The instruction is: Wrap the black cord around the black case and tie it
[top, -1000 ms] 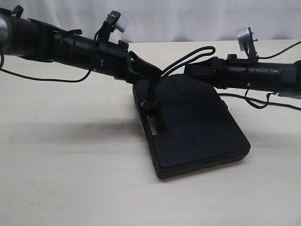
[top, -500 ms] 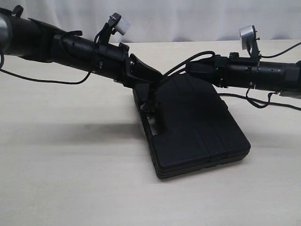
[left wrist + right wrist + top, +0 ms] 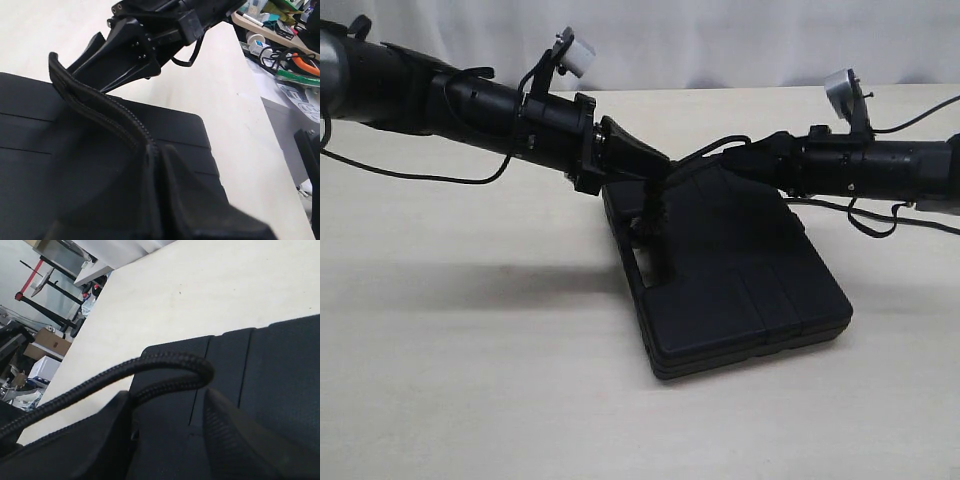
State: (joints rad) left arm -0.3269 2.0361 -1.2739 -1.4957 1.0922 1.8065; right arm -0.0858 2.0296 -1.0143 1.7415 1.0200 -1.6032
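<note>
- The black cord (image 3: 100, 109) looks soft, light and limp, yet its braid should give a claw good bite. I judge the doubled stretch, or the length just beside the knotted lump (image 3: 655, 215), to be the best hold, since the lump would stop a slip.
- It is thin, matte and braided. It spans between the two claws above the case's 12 o'clock edge, and the frayed lump dangles at the 10 o'clock corner.
- The black case (image 3: 740, 270) lies flat at the middle of the exterior view. It is rigid matte plastic, ribbed on top, with a handle slot (image 3: 645, 268) on its 9 o'clock edge. It seems heavy enough to stay put, though a hard tug may skid it.
- The left claw (image 3: 663, 168) is pinched tight on the cord, above the case's 10 o'clock corner.
- The right claw (image 3: 167, 402) has its fingers apart with the cord's bend between them. I cannot tell whether the bend catches on a finger.
- The pale worktop (image 3: 470, 380) carries the case.
</note>
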